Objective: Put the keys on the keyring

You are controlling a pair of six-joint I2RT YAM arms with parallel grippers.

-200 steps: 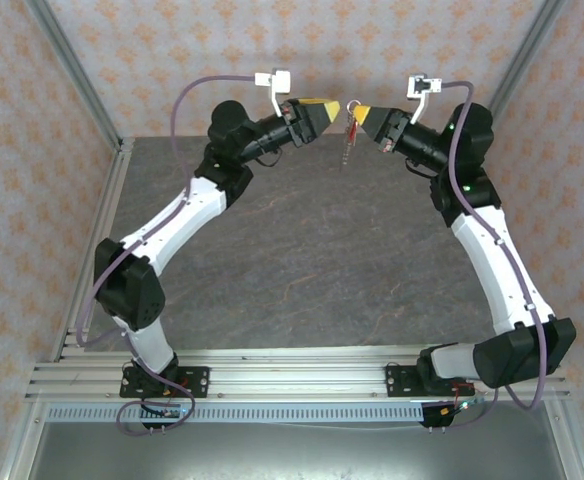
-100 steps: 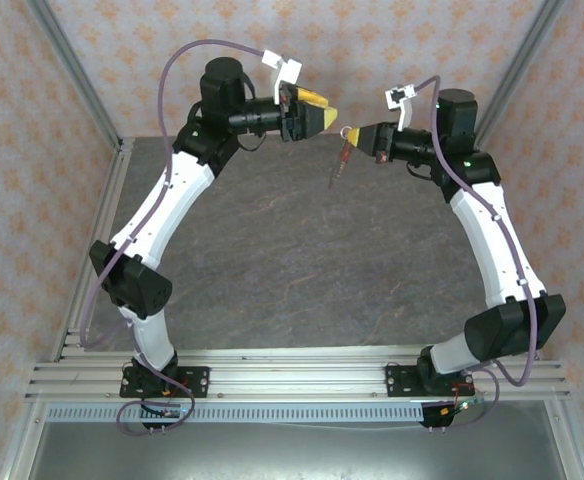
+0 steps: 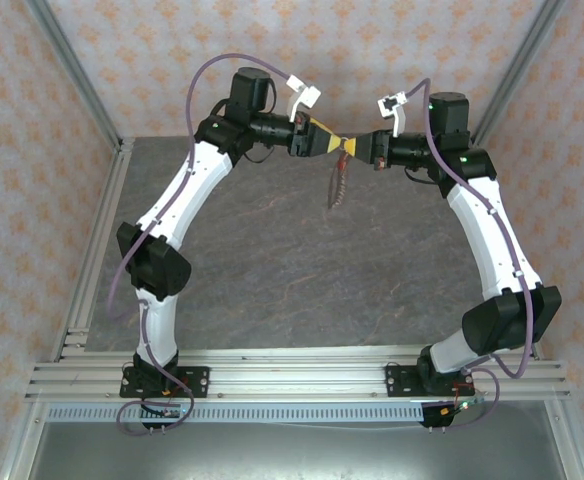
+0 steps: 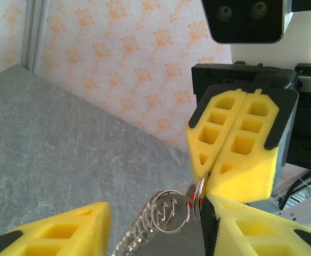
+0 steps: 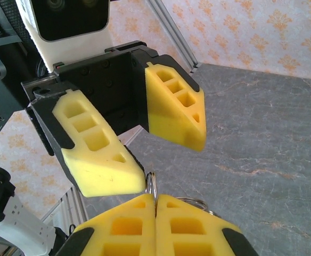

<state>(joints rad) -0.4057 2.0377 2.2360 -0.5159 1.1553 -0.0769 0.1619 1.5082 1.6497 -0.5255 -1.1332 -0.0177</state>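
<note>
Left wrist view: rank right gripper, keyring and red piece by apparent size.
1. right gripper, largest
2. keyring
3. red piece, tiny
All three meet at one spot, so nearness hardly skews the order.

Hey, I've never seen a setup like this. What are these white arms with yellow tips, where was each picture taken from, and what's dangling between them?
These are two robot arms bolted to the near edge of a grey table. The wide picture comes from a fixed camera above and behind them; the other two come from a camera on each wrist, looking past its own yellow fingers at the other arm. The arms meet in mid-air above the table. The right gripper is shut on a metal keyring, whose rings and chain hang below it. A tiny red piece sits among the rings. The left gripper has its jaws apart, right beside the keyring; I can't tell whether it touches.
</note>
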